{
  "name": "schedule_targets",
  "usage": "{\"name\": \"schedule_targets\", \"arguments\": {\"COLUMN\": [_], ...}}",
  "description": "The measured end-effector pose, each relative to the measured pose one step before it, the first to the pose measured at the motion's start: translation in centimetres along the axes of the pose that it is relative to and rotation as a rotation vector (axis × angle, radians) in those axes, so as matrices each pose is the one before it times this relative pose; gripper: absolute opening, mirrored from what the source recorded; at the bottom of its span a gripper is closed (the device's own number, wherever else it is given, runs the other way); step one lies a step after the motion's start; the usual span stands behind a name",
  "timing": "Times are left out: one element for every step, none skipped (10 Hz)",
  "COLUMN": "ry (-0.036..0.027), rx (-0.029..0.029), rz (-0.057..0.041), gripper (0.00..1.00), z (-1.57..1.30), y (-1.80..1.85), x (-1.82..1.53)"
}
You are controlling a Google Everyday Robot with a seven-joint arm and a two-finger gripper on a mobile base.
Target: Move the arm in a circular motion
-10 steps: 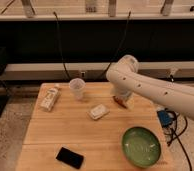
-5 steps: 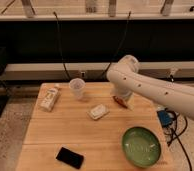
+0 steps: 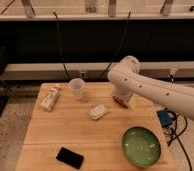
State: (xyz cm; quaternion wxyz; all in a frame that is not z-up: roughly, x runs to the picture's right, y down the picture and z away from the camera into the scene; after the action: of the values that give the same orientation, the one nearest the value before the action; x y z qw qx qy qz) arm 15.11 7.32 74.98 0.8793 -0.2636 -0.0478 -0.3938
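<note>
arm [image 3: 155, 90], white, thick rounded segments with small dark dots: enters from the right edge and reaches left over the back right part of the wooden table [image 3: 65, 132], with its bulbous joint near the table's back edge. gripper [image 3: 121, 95]: below that joint, well above the table, mostly hidden by the arm; whether released or clenched, cannot tell. reddish packet [image 3: 120, 103]: on the table beneath it. clear plastic cup [image 3: 77, 88]: upright, back centre. white carton [image 3: 49, 98]: lying at back left. small white packet [image 3: 98, 111]: centre. green bowl [image 3: 141, 146]: front right. black phone [image 3: 70, 157]: front left.
</note>
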Motion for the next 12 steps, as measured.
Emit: {"name": "schedule_targets", "arguments": {"ry": [0.00078, 0.00047, 0.00029, 0.00045, 0.0004, 0.00018, -0.00076, 0.00061, 0.00075, 0.00111, -0.00086, 0.00012], "rx": [0.00282, 0.00057, -0.00007, 0.00134, 0.0012, 0.00096, -0.00042, 0.00055, 0.00069, 0.00055, -0.00088, -0.00063], "rz": [-0.0166, -0.01857, -0.00343, -0.00507, -0.0075, -0.00712, -0.01009, -0.00608, -0.00726, -0.0084, -0.00704, -0.01023], "gripper": [0.8, 0.8, 0.8, 0.8, 0.8, 0.8, 0.8, 0.8, 0.8, 0.8, 0.8, 0.8], "z": [0.066, 0.05, 0.031, -0.003, 0.073, 0.061, 0.086, 0.023, 0.095, 0.085, 0.155, 0.069], "y": [-0.081, -0.041, 0.002, 0.107, 0.059, 0.046, 0.111, 0.094, 0.1, 0.085, 0.092, 0.002], "x": [-0.003, -0.033, -0.039, 0.051, -0.006, -0.019, -0.028, 0.05, 0.017, 0.005, -0.068, -0.039]}}
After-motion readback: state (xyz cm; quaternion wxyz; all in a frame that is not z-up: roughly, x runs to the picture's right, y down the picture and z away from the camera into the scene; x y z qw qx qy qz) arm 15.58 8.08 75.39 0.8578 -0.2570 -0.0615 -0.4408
